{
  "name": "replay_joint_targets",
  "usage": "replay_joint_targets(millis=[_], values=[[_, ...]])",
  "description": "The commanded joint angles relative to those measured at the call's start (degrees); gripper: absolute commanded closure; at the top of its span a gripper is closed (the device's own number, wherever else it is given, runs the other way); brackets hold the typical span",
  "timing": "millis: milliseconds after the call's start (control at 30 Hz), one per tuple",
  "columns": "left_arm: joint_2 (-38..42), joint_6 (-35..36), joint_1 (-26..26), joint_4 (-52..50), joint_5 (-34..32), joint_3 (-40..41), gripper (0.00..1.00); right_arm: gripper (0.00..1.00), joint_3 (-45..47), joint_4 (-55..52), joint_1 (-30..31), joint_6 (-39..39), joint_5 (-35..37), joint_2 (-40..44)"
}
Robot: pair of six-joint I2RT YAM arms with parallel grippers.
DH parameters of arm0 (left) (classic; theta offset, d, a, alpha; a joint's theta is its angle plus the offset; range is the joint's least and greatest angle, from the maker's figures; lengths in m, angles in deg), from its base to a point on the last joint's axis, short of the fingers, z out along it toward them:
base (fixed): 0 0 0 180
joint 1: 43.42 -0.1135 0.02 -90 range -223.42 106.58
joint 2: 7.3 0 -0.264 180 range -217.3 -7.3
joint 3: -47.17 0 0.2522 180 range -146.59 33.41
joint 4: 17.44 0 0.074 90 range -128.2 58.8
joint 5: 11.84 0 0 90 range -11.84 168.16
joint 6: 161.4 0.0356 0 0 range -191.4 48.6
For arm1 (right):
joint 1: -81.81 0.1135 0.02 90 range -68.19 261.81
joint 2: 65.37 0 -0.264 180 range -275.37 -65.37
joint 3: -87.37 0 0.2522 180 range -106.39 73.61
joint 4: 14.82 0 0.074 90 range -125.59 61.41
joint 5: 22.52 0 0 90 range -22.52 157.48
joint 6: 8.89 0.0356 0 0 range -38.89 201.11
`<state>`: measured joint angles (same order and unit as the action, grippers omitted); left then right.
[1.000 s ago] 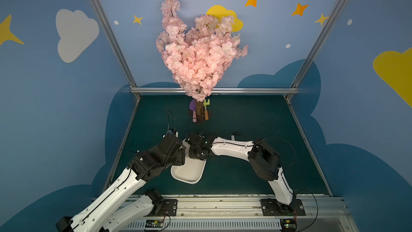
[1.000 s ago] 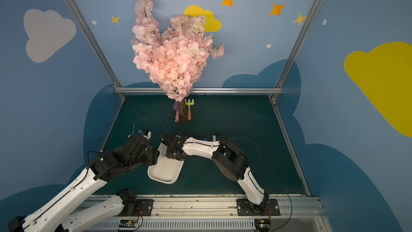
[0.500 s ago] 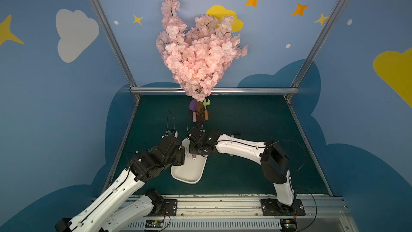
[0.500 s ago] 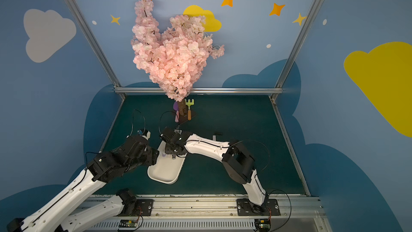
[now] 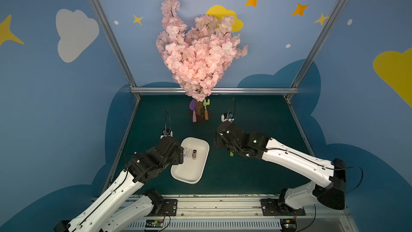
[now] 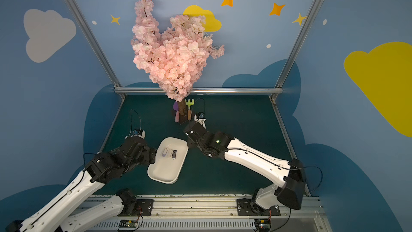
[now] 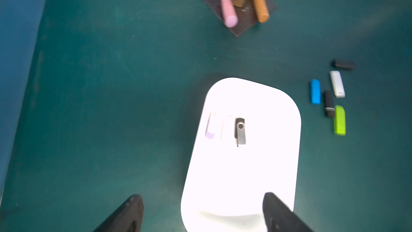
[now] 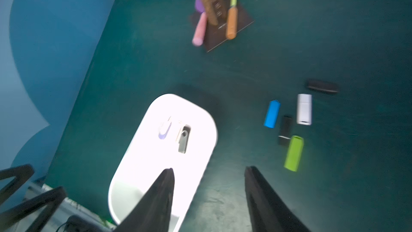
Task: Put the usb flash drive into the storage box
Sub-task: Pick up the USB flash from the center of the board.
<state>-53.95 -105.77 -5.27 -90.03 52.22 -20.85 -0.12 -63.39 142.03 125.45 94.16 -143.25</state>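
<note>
Teal table: storage box, USB sticks

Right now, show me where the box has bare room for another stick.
Bare: the box from the swivel stick to its near rim, and the strip beside that stick toward the loose sticks. Crowded: its far end, around the purple stick.

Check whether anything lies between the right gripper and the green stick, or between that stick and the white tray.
Nothing visible does. Only bare mat lies between the open right gripper and the green stick, and between stick and tray.
</note>
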Motion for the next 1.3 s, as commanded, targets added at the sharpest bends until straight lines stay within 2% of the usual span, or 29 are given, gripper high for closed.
replay_joint_targets(millis=[0,33,133,233,267,333,400,533,667,867,967,1100,1267], values=[[0.53,-1.6,-1.31,-2.01,-3.86,-1.11,0.05,0.02,9.17,5.69,-6.18,-6.99,6.25,9.75],[0.96,-1.3,-1.85,-1.6,-3.86,-1.11,0.0,0.02,13.08,9.97,-9.34,-9.16,2.04,12.96],[2.69,-0.59,-3.71,0.03,-1.74,-0.66,0.0,0.02,21.06,14.63,-19.21,-11.81,-6.29,19.66],[3.76,2.98,-5.28,6.81,9.57,1.33,0.0,0.02,26.45,15.67,-28.43,-12.5,-11.51,22.82],[3.53,3.52,-5.2,9.21,14.06,1.9,0.0,0.02,28.05,16.3,-30.34,-12.83,-11.84,23.53],[0.87,1.81,-4.48,14.15,20.83,2.27,0.07,0.02,31.53,18.04,-33.63,-14.22,-11.06,24.34],[-4.75,0.18,-1.69,15.04,21.12,-0.07,0.13,0.04,33.11,17.34,-35.39,-11.52,-9.44,24.23],[-21.13,-1.49,8.79,11.02,13.09,-11.65,0.13,0.14,34.89,17.6,-36.04,-7.61,-9.67,23.19],[-36.26,-3.57,13.68,10.81,12.62,-20.62,0.17,0.15,38.37,17.08,-36.23,-5.34,-5.75,23.8],[-58.4,-5.49,15.16,7.62,16.71,-34.6,0.28,0.17,41.12,20.01,-36.32,-6.07,-2.83,26.73],[-66.38,-5.19,15.29,7.93,19.49,-40.43,0.33,0.18,41.49,21.23,-36.42,-6.65,-2.93,25.75],[-74.27,-4.97,15.42,7.17,20.21,-46.63,0.37,0.18,39.21,17.86,-36.49,-4.04,-4.0,23.9],[-79.3,-4.83,15.37,7.23,21.43,-50.49,0.43,0.18,39.54,18.7,-36.56,-3.47,-4.43,23.53]])
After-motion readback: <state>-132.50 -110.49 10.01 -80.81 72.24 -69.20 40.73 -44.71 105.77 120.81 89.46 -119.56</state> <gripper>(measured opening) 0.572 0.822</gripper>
